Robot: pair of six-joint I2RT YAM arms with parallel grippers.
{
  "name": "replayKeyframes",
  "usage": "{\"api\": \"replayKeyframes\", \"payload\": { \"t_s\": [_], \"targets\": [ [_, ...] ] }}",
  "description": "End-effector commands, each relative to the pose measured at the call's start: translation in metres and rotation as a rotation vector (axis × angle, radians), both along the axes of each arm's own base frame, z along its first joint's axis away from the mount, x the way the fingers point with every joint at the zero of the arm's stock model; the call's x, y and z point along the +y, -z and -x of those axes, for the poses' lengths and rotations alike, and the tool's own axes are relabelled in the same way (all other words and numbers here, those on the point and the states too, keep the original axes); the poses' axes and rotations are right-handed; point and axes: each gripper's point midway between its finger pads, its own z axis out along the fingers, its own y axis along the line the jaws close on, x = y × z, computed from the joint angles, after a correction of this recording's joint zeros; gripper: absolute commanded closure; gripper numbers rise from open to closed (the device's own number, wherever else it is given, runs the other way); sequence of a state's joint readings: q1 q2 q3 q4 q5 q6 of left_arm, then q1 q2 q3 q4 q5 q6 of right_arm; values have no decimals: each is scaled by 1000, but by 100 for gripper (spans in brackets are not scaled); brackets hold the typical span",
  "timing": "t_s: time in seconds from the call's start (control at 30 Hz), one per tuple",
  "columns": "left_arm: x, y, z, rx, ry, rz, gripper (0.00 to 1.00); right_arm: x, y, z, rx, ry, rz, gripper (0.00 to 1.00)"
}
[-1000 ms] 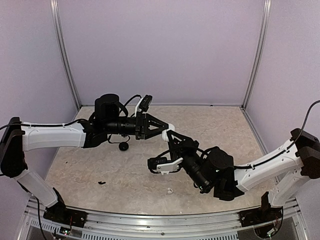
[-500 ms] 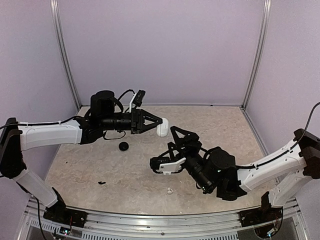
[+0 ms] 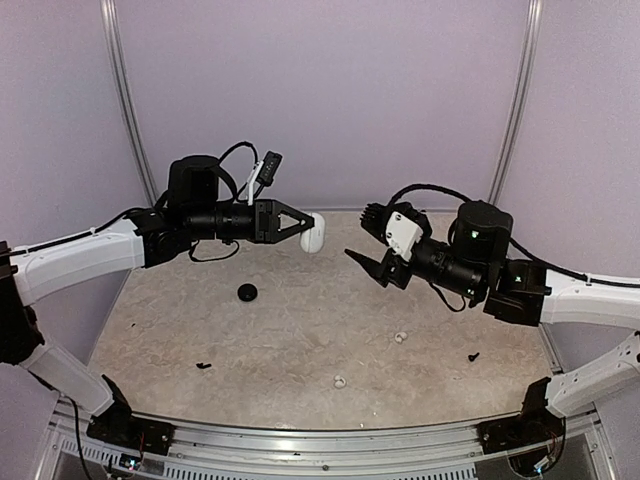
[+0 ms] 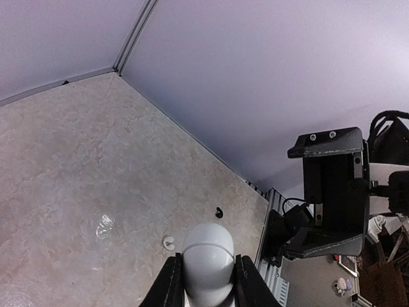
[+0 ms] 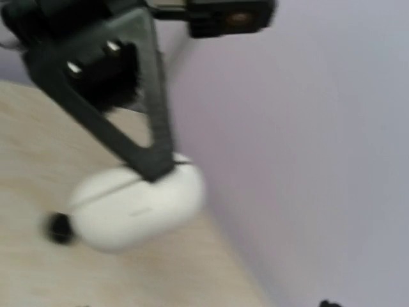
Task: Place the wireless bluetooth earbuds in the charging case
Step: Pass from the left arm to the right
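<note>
1. Table (image 3: pixel 300 340): one marbled top, carrying all the loose parts.
2. Left gripper (image 3: pixel 303 231): clamped on the charging case (image 3: pixel 313 234), which it holds in the air over the far part of the table, well clear of the surface. The left wrist view shows both fingers pinching the case's lower sides. The lid seam appears closed.
3. Right gripper (image 3: pixel 367 237): jaws apart and empty. It faces the case from the right, near it but not touching.
4. Step in hand, as judged: steady the case so that the lid can be opened. The left grip should stay low on the body, below the seam, so the lid is free to swing. The smooth, rounded shell could slip or twist if it is pushed off-centre. The right fingertip should therefore meet the lid edge squarely, opposite the hinge.
5. Count, case: one, lid not yet open.
6. Count, black disc (image 3: pixel 247 292): one, on the table below the left gripper. It is not part of the task.
7. Count, earbuds (image 3: pixel 399 338): two, both loose on the table and well apart from the case. The second earbud (image 3: pixel 340 381) lies nearer the front edge.
8. Count, black bits (image 3: pixel 203 366): two, the other bit (image 3: pixel 473 355) being on the right. They are too small to identify.
</note>
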State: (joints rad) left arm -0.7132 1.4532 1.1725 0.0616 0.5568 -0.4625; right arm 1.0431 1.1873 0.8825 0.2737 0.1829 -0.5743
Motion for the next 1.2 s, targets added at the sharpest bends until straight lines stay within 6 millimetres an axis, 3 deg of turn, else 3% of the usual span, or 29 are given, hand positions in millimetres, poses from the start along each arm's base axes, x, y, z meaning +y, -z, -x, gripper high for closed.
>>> {"api": "replayKeyframes", "payload": {
  "t_s": [0.0,0.1,0.33,0.93,1.17],
  "targets": [
    [3,-2,8,-81,20,-61,82,17,34,35,436,-315,-54,26],
    [-5,-1,24,-109,69,-63,82,15,36,41,568,-408,-88,32],
    [-33,2,59,-209,152,-132,82,13,28,43,769,-576,-173,35],
    [-53,10,78,-237,234,-177,83,22,33,53,864,-696,-157,52],
    [-55,13,83,-249,261,-192,81,23,33,57,877,-724,-150,67]
  ]
}}
